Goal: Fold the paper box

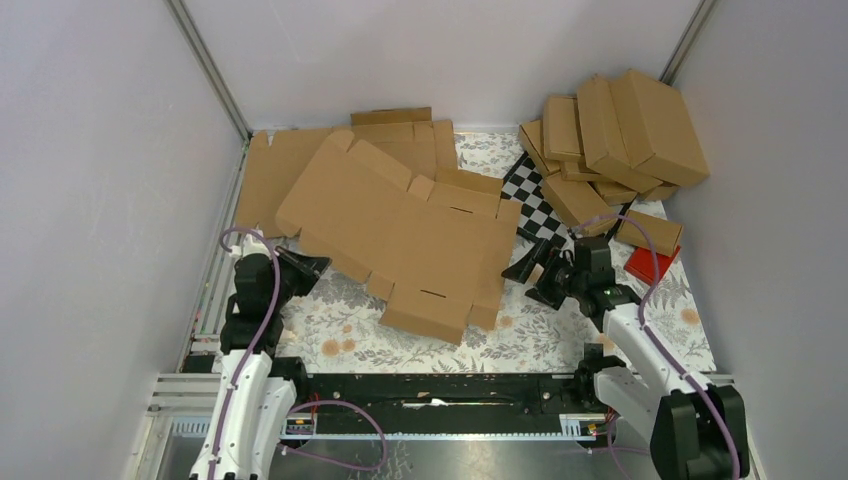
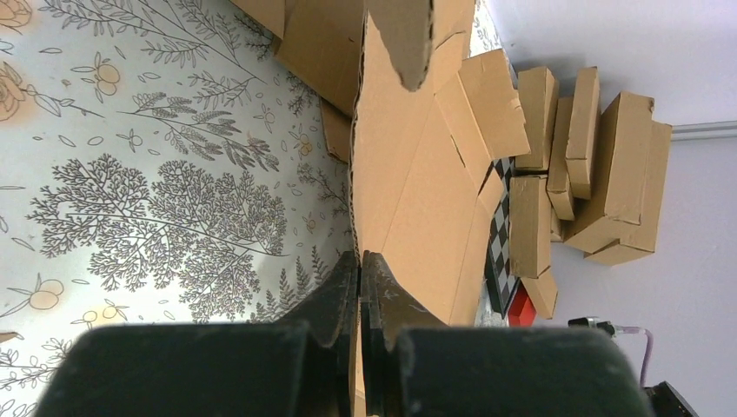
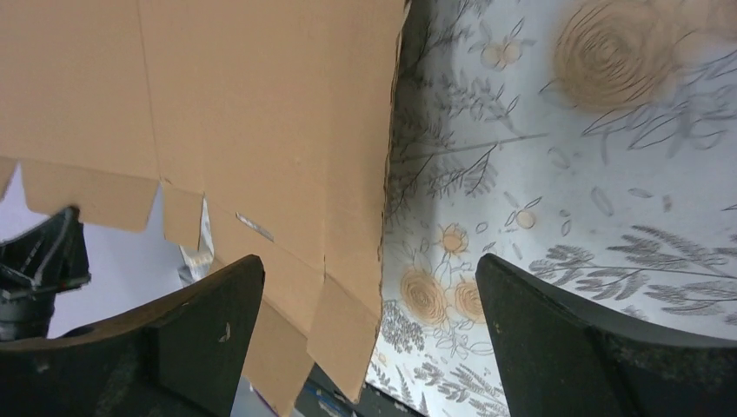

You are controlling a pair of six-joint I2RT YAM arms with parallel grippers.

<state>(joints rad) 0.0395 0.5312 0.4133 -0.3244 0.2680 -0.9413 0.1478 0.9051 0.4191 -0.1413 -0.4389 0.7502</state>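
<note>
The paper box [image 1: 410,235] is a flat brown die-cut sheet with notched flaps, lying tilted over the flowered tabletop, its left side raised. My left gripper [image 1: 308,267] is shut on the sheet's left edge. In the left wrist view the black fingers [image 2: 335,300] pinch the thin cardboard edge [image 2: 408,182] between them. My right gripper [image 1: 533,276] stands open just off the sheet's right edge. In the right wrist view the paper box [image 3: 217,104] hangs above the table, and its edge runs down between the wide-apart fingers [image 3: 209,304] of the right gripper [image 3: 369,282], touching neither.
A pile of folded brown cartons [image 1: 620,140] fills the back right corner. A black-and-white checkered board [image 1: 535,205] lies beside it, and a small red block [image 1: 648,265] sits near the right wall. More flat cardboard sheets [image 1: 290,165] lie at the back left. Walls close in on three sides.
</note>
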